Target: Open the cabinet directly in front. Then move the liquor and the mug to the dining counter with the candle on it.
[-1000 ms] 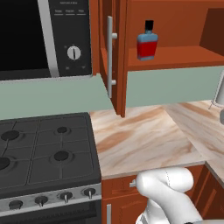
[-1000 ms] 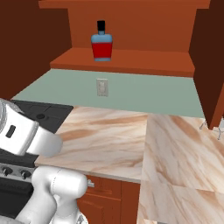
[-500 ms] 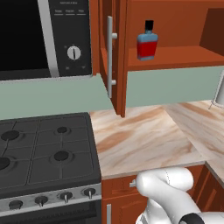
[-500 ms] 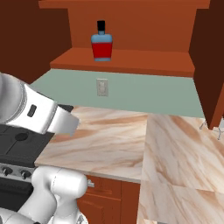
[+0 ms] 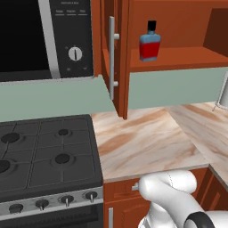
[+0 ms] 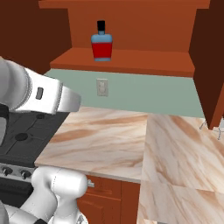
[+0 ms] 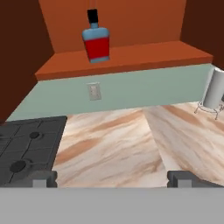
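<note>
Reddish-brown cabinet [image 6: 131, 61] open, door [image 5: 107, 58] swung left beside the microwave [image 5: 44, 38], shelf bare wood; marble worktop [image 5: 142, 142] below, next to the black stove [image 5: 44, 156]. Liquor [image 6: 101, 42] upright on the shelf, toward its left end, above the wall outlet [image 6: 102, 87]. Gripper [image 7: 112, 178] high above the worktop, fingertips [image 7: 43, 177] spread wide, pinching nothing, well apart from the bottle.

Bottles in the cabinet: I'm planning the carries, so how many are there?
1: the liquor stands upright on the open cabinet shelf. The shelf's far right end is empty.
</note>
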